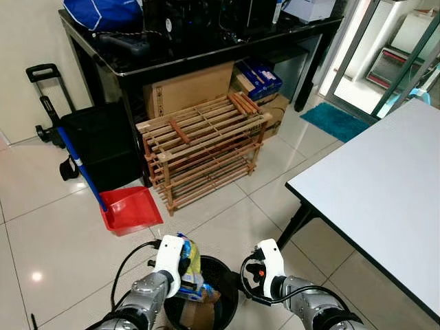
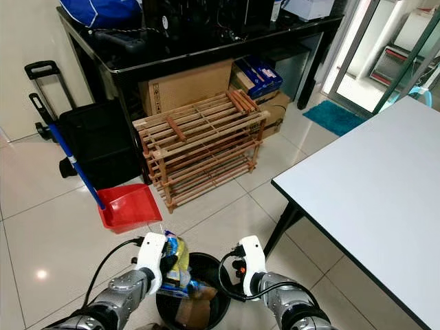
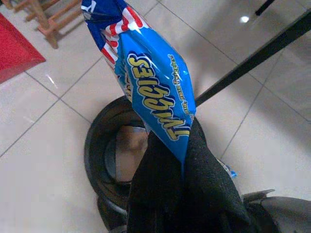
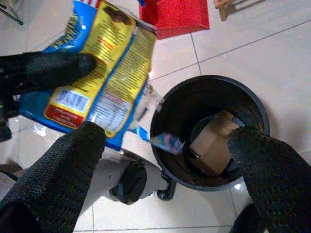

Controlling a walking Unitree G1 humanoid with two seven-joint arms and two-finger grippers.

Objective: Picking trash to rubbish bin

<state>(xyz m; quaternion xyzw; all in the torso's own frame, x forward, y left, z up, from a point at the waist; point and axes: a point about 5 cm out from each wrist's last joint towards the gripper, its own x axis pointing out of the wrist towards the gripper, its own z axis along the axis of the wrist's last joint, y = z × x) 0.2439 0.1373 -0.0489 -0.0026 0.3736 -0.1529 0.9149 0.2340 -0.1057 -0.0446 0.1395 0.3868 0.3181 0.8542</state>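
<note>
A: Left hand (image 3: 182,160) clamped on a blue snack bag (image 3: 146,82), pinched at one end so the rest sticks out clear of the fingers. Held right at the far left rim of the black bin (image 1: 227,275), probably so a simple release drops it inside.

B: Agreed. Already in the bin: a piece of cardboard (image 4: 214,143) and a scrap of wrapper (image 4: 165,141). Room left, judging by the dark wall showing above them.

A: Right hand (image 4: 167,160) spread wide, gripping nothing, hovering over the bin mouth from the other side. Likely parked there as a spare, or to steady the bag.

B: Bag not quite centred over the opening, though. Part of it hangs above the tile floor (image 1: 41,227) beside the rim. Could slide off the edge unless nudged inward first.

A: Light, crinkly thing; likely to flutter. Best lowered before letting go.

B: Elsewhere: red dustpan (image 1: 129,210) with a blue handle on the floor, wooden rack (image 1: 203,148) behind it, white surface (image 1: 385,185) off to the right. Well apart from the bin.
</note>
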